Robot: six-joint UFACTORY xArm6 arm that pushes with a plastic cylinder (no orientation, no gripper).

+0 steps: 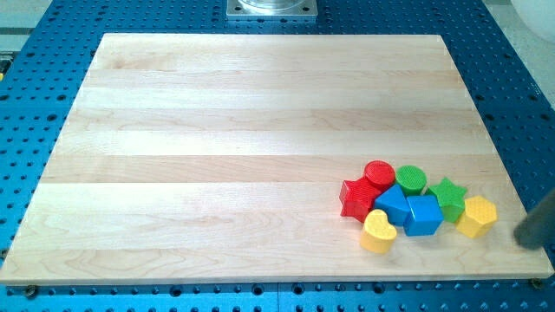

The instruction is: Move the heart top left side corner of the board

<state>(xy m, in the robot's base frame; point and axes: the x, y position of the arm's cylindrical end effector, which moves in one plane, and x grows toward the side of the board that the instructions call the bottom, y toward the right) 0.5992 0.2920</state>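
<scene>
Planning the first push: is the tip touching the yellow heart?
Apart. The camera view shows my tip just inside the board's right edge, with bare wood and other blocks between it and the yellow heart.

yellow heart (378, 231) lies flat near the board's (217, 130) bottom right, lobes toward the view's top, point toward the view's bottom. it's the lowest piece at the front of the cluster, touching the blue block (392, 204) above it. far from the top left corner.

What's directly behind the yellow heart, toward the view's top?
The yellow heart touches a blue block, with the red star beside it. Their lower edges are hidden by the heart. My tip sits far right, beyond the yellow hexagon.
</scene>
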